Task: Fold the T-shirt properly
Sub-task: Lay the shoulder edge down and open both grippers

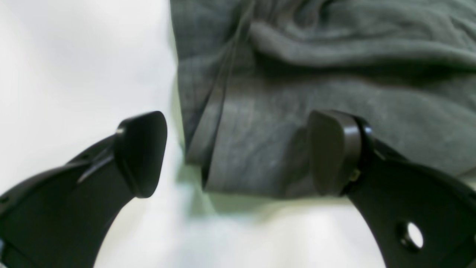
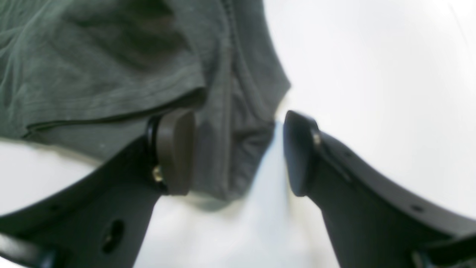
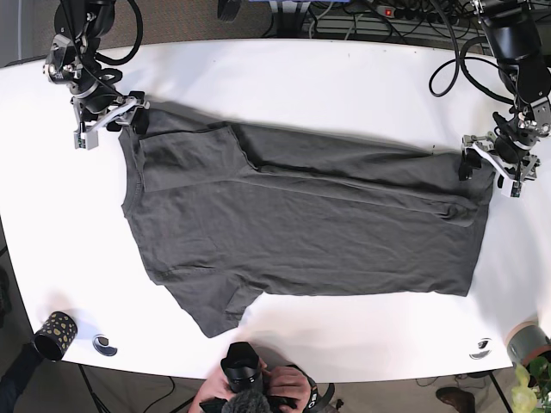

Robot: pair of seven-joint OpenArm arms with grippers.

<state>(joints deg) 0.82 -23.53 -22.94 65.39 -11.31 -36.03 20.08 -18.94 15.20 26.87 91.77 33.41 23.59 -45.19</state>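
Observation:
A dark grey T-shirt (image 3: 301,224) lies spread across the white table (image 3: 301,77), with its far edge folded over toward the middle. My left gripper (image 3: 484,163) is open at the shirt's far right corner. In the left wrist view the left gripper (image 1: 238,152) straddles that corner of the shirt (image 1: 260,156), one finger (image 1: 333,152) over the cloth and the other on bare table. My right gripper (image 3: 127,117) is open at the far left corner. In the right wrist view the right gripper (image 2: 238,152) has the shirt's edge (image 2: 223,156) between its jaws.
A black speckled cup (image 3: 53,334) and a small round object (image 3: 104,345) sit at the front left. A camera held by a person (image 3: 245,379) is at the front edge. A grey cup (image 3: 523,342) stands at the front right. Cables (image 3: 362,17) run behind the table.

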